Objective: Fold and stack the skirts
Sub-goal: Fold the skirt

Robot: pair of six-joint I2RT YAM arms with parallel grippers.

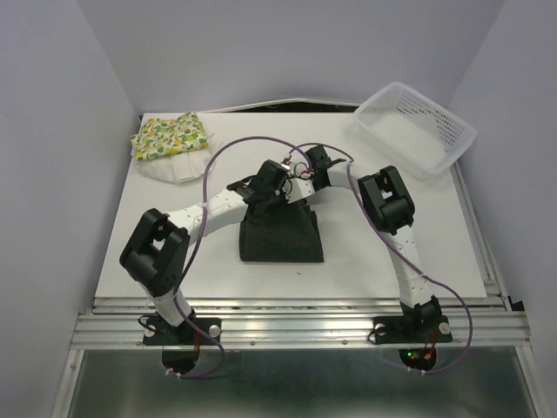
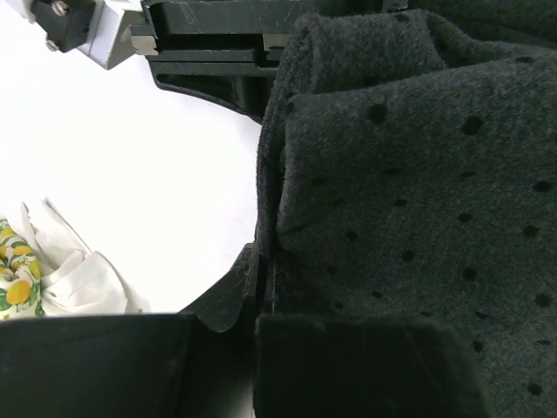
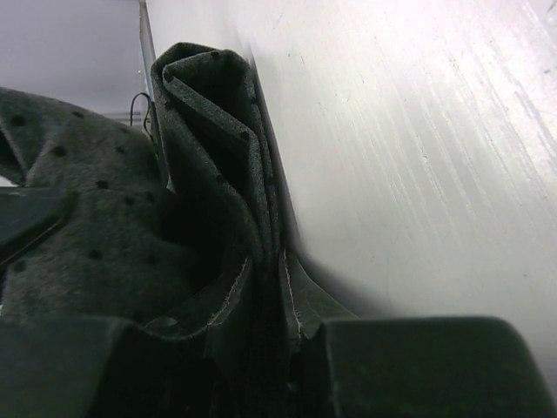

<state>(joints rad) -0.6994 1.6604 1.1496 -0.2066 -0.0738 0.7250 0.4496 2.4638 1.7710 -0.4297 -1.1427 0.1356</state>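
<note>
Since the black-dotted dark grey cloth skirt [image 1: 283, 235] is spread at the middle of the white surface [image 1: 374, 252], with its wide hem toward the arm bases and its narrow edge bunched on the far side, its long axis is judged to run from far to near. That far edge is gripped at both corners. The left claw [image 1: 271, 185] is pressed together on the cloth at the left, and the right claw [image 1: 300, 174] is pinched on stacked folds just beside it. The rest of the skirt is thus laid nearward of both claws, so a fold toward the hem is expected. The lemon-printed white cloth skirt [image 1: 170, 135] is seen atop the plain white cloth skirt [image 1: 178, 167] at the far left corner, nearer the left arm. A white plastic mesh basket [image 1: 416, 126] is set at the far right.
</note>
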